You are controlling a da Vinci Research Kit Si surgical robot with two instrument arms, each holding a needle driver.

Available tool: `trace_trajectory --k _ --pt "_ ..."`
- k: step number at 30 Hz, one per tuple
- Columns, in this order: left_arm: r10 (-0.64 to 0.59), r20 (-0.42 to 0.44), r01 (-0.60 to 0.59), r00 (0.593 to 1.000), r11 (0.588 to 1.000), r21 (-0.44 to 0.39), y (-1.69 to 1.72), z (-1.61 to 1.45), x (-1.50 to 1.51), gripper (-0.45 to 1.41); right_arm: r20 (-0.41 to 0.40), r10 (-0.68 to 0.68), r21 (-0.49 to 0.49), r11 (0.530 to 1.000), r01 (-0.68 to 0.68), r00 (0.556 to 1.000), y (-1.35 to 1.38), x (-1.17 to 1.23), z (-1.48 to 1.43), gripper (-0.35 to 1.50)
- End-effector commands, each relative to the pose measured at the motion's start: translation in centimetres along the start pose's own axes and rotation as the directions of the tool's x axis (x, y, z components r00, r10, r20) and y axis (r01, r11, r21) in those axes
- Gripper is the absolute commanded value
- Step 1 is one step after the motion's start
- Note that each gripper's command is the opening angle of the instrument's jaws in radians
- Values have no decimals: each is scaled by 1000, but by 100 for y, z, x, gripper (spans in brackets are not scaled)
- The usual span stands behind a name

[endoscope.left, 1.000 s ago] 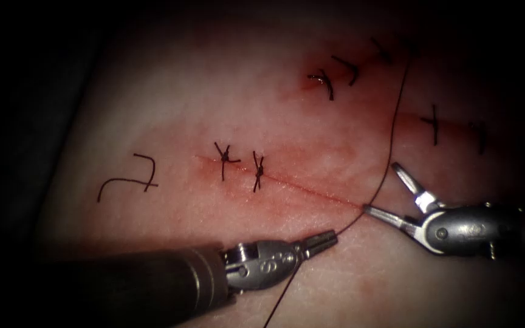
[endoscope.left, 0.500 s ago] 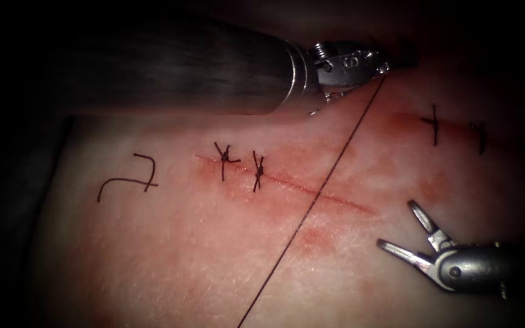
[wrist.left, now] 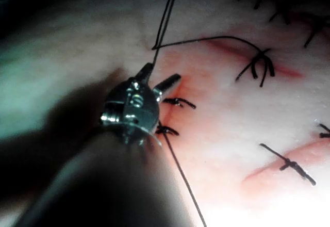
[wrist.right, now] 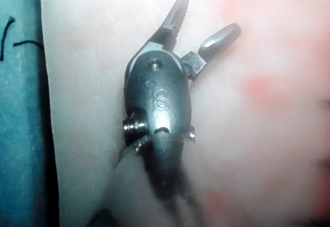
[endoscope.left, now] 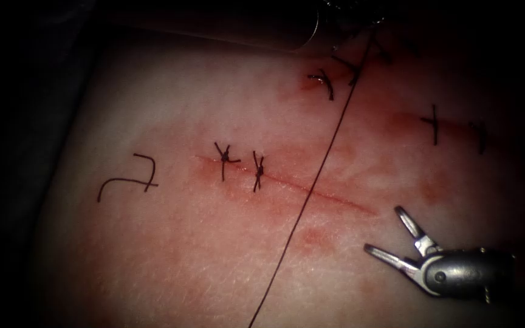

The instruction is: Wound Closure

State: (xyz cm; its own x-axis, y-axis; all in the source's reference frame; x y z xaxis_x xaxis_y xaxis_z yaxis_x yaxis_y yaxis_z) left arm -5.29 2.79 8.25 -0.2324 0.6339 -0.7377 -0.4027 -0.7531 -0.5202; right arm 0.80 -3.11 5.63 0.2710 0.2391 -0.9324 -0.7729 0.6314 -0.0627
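**Desk:** Report the endoscope view first.

**Operator:** I see the tissue (endoscope.left: 171, 255), pale and finely pebbled, with pink staining round the cut (endoscope.left: 335, 199). The cut is a thin red line, and two dark knotted stitches (endoscope.left: 257, 171) close its left end. The thread (endoscope.left: 311, 194) runs straight and taut from the top of the picture to the bottom, crossing the cut right of those knots. A loose hooked piece of thread (endoscope.left: 130, 180) lies well left of the cut. The left tool (endoscope.left: 329, 12) sits at the top edge, where the thread meets it. The right tool (endoscope.left: 383, 229), smooth bright metal, lies just below the cut's right end. Its jaws are spread in a wide V and hold nothing.

**Desk:** And the left wrist view?

**Operator:** It shows the left tool (wrist.left: 154, 78) from close in, which the endoscope does not give me. The head is rounded steel with two short tips. The thread (wrist.left: 165, 15) reaches one tip, and a second strand arcs away to a knot (wrist.left: 258, 64). I cannot tell whether the tool grips the thread.

**Desk:** Right wrist view?

**Operator:** The right tool (wrist.right: 203, 23) is spread wide and empty. One jaw shows a ridged inner face and the body is stamped "S". A teal cloth (wrist.right: 20, 134) borders the tissue (wrist.right: 258, 134).
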Motion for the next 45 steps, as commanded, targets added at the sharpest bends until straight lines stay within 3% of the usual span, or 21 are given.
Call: trace_trajectory --k 1,2,4,7,13,17,18,19,22,29,32,36,39,45 --pt "-5 15 6 1000 1000 -8 5 0 -4 99 -1 4 1 1000 -4 1000 -10 -7 3 98" --pt "-13 52 14 999 1000 -15 18 -15 -11 118 1 3 2 1000 -3 1000 -12 -7 3 98" --pt "-1 89 4 996 1000 -30 36 -38 -16 131 0 7 0 1000 -7 1000 -14 -8 3 100" --pt "12 102 -5 995 998 -61 58 -72 -21 133 1 5 0 1000 -5 1000 -16 -10 4 101" --pt "48 137 -35 989 994 -99 113 -195 -35 140 12 19 3 1000 -19 1000 -25 -16 8 106" --pt "59 201 -50 978 998 -48 103 -258 -45 140 18 17 1 1000 -17 1000 -29 -15 12 110" --pt "58 202 -50 978 998 -41 100 -262 -46 140 18 17 1 1000 -17 1000 -29 -15 12 110" --pt "52 208 -52 977 999 -4 87 -272 -50 128 19 23 1 1000 -23 1000 -30 -15 12 110" --pt "40 211 -49 977 998 37 64 -270 -56 126 19 23 -1 1000 -23 1000 -31 -14 13 110" --pt "44 200 -57 979 996 64 -12 -226 -89 126 26 21 4 1000 -21 999 -33 -12 12 110" --pt "57 195 -71 979 995 64 -69 -207 -108 126 35 20 8 1000 -20 999 -34 -9 10 106" --pt "98 192 -112 976 992 62 -119 -198 -139 126 32 22 21 1000 -22 999 -35 -2 8 105" --pt "79 174 -87 982 995 38 -147 -206 -156 128 32 22 26 999 -23 999 -35 -1 8 105" --pt "59 108 -60 992 998 3 -160 -251 -160 129 32 19 28 999 -20 999 -35 -3 8 105"
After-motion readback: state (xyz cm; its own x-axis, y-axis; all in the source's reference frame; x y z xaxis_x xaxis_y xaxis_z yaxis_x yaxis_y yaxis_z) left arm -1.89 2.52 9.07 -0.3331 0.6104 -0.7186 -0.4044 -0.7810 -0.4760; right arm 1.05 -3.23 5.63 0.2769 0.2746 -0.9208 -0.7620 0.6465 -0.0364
